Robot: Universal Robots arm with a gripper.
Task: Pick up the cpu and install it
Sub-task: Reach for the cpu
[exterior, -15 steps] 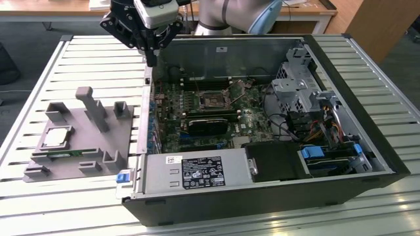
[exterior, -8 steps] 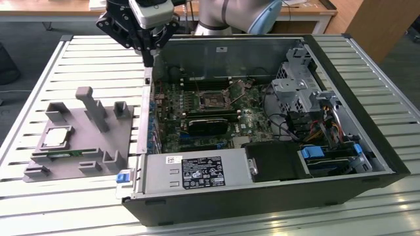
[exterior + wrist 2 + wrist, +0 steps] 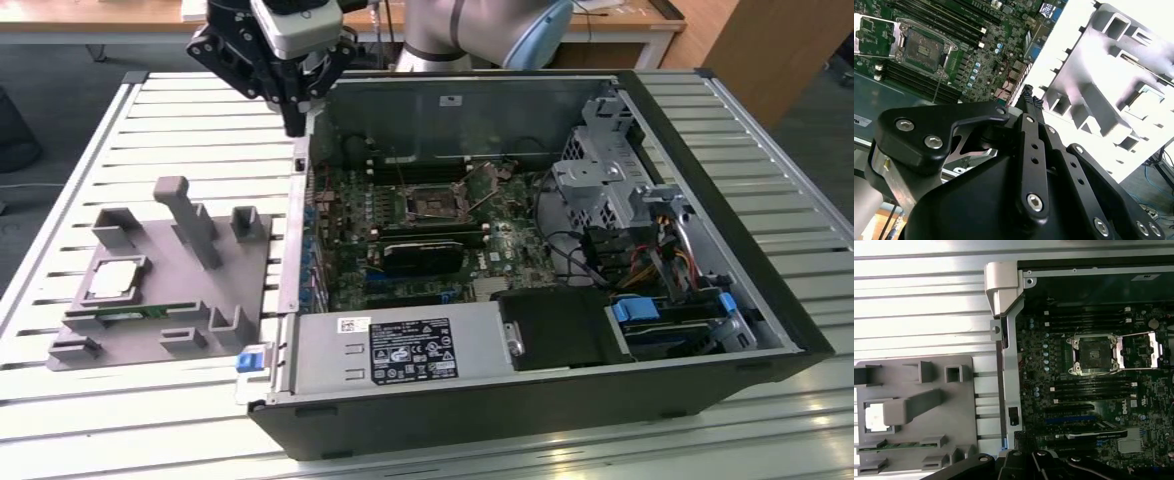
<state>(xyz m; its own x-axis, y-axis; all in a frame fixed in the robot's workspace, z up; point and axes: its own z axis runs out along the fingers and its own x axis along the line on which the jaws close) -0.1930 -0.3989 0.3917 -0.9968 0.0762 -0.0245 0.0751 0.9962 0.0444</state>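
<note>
The cpu (image 3: pixel 114 279), a small silver square, lies in a pocket of the grey plastic fixture (image 3: pixel 187 300) on the slatted table, at the exterior view's left. In the first wrist view the cpu (image 3: pixel 875 418) is partly behind a grey post of the fixture (image 3: pixel 949 405). The motherboard's socket (image 3: pixel 434 205) inside the open computer case stands empty with its metal frame flipped open, as both wrist views show (image 3: pixel 1093 355) (image 3: pixel 924 47). My gripper (image 3: pixel 295 124) hangs shut and empty over the case's wall at its back corner, between fixture and socket (image 3: pixel 1029 96).
A green memory stick (image 3: pixel 127 312) lies in a fixture slot near the cpu. The case's upright metal wall (image 3: pixel 300 230) separates fixture from motherboard. Inside the case are a black card (image 3: pixel 424 255), a drive cage (image 3: pixel 607 170), cables and a power supply (image 3: pixel 400 350).
</note>
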